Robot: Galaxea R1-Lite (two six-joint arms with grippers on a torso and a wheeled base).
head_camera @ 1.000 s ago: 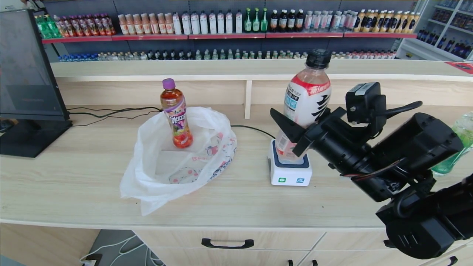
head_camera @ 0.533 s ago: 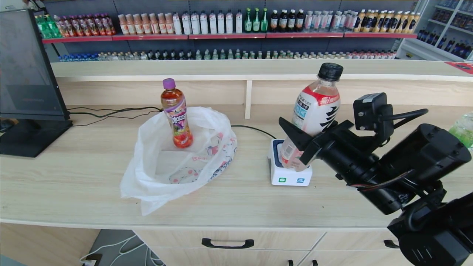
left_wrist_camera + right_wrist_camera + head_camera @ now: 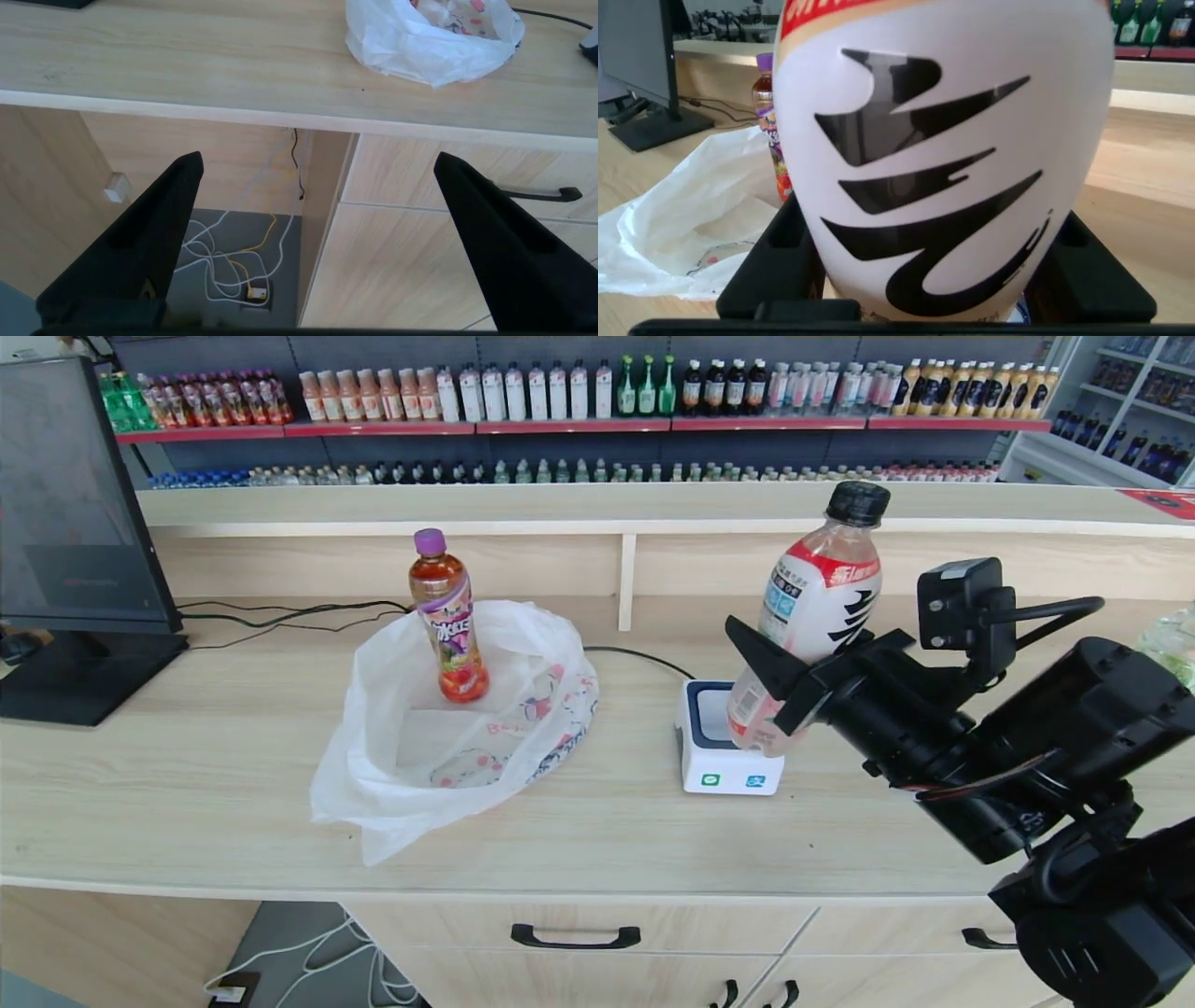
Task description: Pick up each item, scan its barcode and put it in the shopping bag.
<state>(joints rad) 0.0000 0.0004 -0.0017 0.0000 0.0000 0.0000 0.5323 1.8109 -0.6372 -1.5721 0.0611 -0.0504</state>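
A purple-capped bottle (image 3: 446, 621) is seen upright in the shopping bag (image 3: 401, 775), left of the scanner (image 3: 724, 775). A black-capped bottle (image 3: 812, 607) is clenched, tilted, by the right claw (image 3: 789, 663) over the scanner. The left claw (image 3: 318, 163) is spread wide.

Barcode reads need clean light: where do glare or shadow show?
Right wrist view: pale reflections cross the black strokes on the black-capped plastic bottle's label. Head view: even light, faint shadows on the wooden counter. Left wrist view: shaded recess under that counter.
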